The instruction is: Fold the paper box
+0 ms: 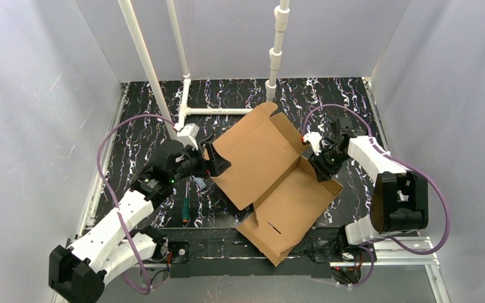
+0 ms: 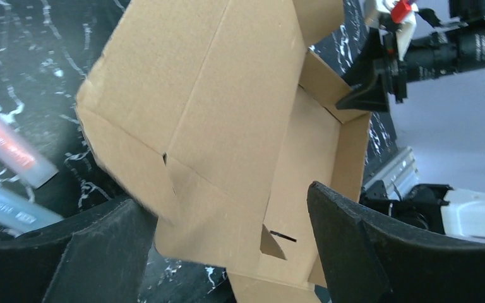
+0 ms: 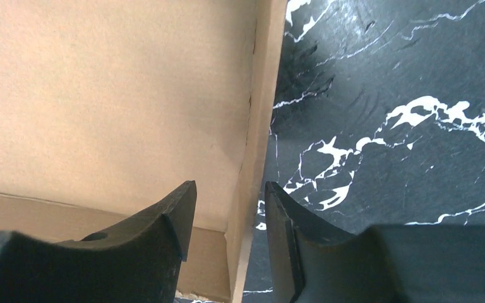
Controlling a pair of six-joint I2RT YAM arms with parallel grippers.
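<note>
The paper box (image 1: 262, 158) is brown cardboard, half formed, lying at a slant in the middle of the black marbled table (image 1: 139, 132). One panel is raised toward the back left, and a tray part with low walls reaches the front edge. My left gripper (image 1: 218, 163) is at the raised panel's left edge. In the left wrist view it (image 2: 227, 246) stands open wide, with the box (image 2: 227, 95) between the fingers and untouched. My right gripper (image 1: 321, 169) is at the tray's right wall. It (image 3: 230, 192) is open, straddling that wall of the box (image 3: 101, 95), with gaps on both sides.
A screwdriver (image 1: 185, 209) with a green and orange handle and a marker (image 1: 199, 183) lie left of the box, near my left arm. A white pipe frame (image 1: 218, 111) stands at the back. Two pens (image 2: 12, 148) show left of the box in the left wrist view.
</note>
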